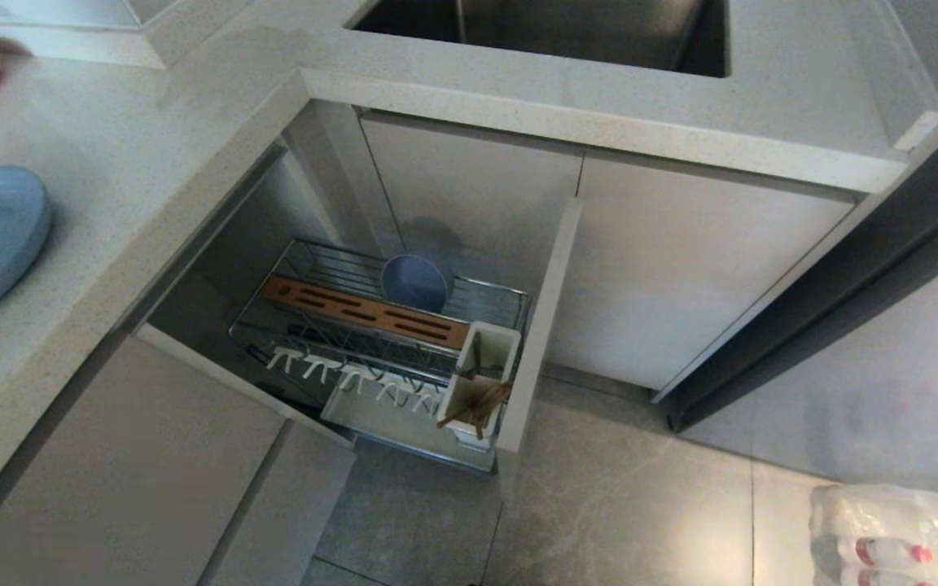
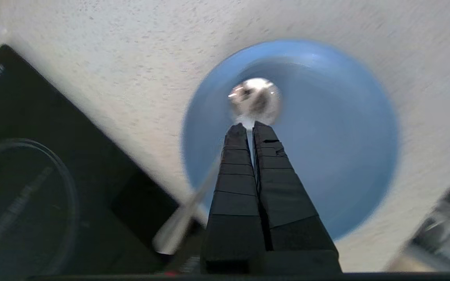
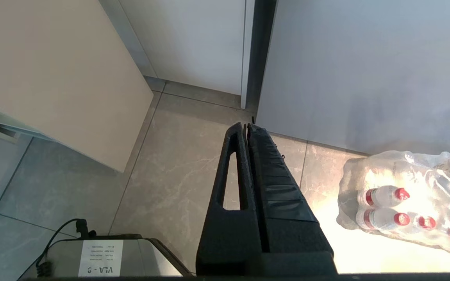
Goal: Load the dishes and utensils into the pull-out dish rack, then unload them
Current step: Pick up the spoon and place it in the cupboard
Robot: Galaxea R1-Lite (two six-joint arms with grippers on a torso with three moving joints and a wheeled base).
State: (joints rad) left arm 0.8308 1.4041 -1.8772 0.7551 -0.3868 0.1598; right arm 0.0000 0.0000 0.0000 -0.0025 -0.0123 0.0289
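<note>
Left gripper [image 2: 248, 127] is closed and empty above the metal spoon [image 2: 254, 97] on the light-blue plate [image 2: 326, 164] on the countertop [image 2: 131, 58]. Right gripper [image 3: 246, 127] hangs closed and empty over the floor. Pull-out dish rack [image 1: 510, 297] stands extended — blue bowl [image 1: 414, 283] inside, chopsticks [image 1: 477, 407] in its cup.

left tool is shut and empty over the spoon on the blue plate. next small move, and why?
Probably move to the spoon on the blue plate and open to grasp it. The left tool is shut on nothing above the plate; the chopsticks and blue bowl already sit in the rack.
</note>
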